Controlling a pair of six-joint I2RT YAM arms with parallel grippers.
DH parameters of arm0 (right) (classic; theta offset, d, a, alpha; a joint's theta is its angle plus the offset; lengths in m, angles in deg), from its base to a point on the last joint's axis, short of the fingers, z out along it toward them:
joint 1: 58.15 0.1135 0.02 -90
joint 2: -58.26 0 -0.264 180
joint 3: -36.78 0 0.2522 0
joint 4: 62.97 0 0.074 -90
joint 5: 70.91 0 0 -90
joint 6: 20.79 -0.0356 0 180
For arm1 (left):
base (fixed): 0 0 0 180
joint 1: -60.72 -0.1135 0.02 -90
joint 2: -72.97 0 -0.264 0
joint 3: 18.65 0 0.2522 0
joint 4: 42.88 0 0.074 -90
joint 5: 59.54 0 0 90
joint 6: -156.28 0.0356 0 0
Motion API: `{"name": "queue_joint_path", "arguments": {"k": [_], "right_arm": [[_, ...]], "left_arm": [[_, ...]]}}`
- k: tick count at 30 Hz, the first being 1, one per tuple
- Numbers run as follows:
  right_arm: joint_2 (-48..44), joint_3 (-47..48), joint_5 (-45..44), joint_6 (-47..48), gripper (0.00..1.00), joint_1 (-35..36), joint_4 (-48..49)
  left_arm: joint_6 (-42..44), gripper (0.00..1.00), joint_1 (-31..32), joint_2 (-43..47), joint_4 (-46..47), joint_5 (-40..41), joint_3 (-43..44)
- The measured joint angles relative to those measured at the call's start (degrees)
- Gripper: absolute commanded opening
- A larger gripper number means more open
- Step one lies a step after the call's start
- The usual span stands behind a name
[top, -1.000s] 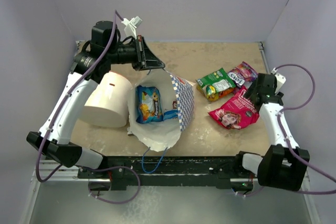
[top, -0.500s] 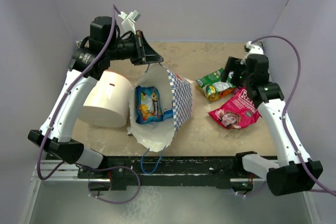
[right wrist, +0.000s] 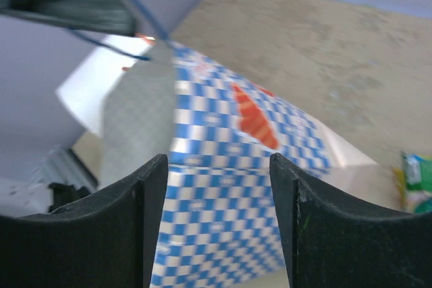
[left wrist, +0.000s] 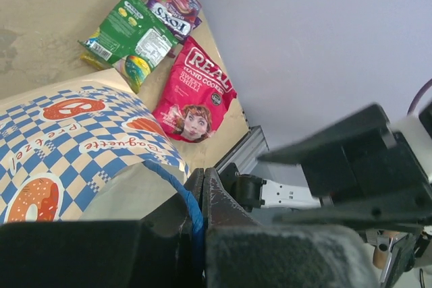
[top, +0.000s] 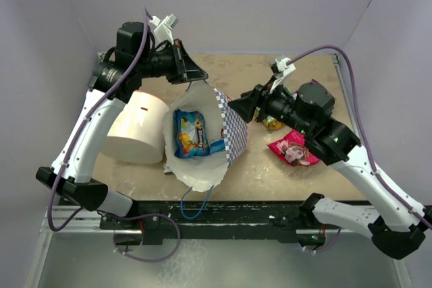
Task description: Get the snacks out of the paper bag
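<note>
Left gripper (left wrist: pixel 201 197): jaws pressed together, pinching the thin blue string handle (left wrist: pixel 174 179) at 12 o'clock of the white paper bag with blue-checkered band (top: pixel 235 133). Right gripper (top: pixel 237 107): jaws spread, at the bag's 2 o'clock, facing the checkered wall; contact not discernible. Glossy blue-and-orange foil snack packet (top: pixel 191 133) lies inside the bag. On the tan table (top: pixel 270 173), 3 o'clock of the bag: pink foil packet (left wrist: pixel 196 92), green foil packet (left wrist: pixel 131 35), purple foil packet (left wrist: pixel 174 1).
</note>
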Motion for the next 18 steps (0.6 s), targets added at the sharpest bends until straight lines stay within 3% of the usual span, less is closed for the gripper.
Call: {"name": "queue_joint_path", "arguments": {"k": [9, 14, 18], "right_arm": [[7.2, 0.1, -5.7, 1.0, 0.5, 21.7, 6.6], [14.8, 1.7, -17.6, 2.8, 0.49, 33.0, 5.4], [19.6, 3.1, -27.5, 2.8, 0.46, 37.0, 3.2]], "left_arm": [[-1.1, 0.0, -0.7, -0.4, -0.2, 1.2, 0.9], [-1.4, 0.0, -1.1, -0.4, -0.5, 1.2, 1.0], [-1.4, 0.0, -1.4, -0.4, -1.1, 1.1, 1.0]]}}
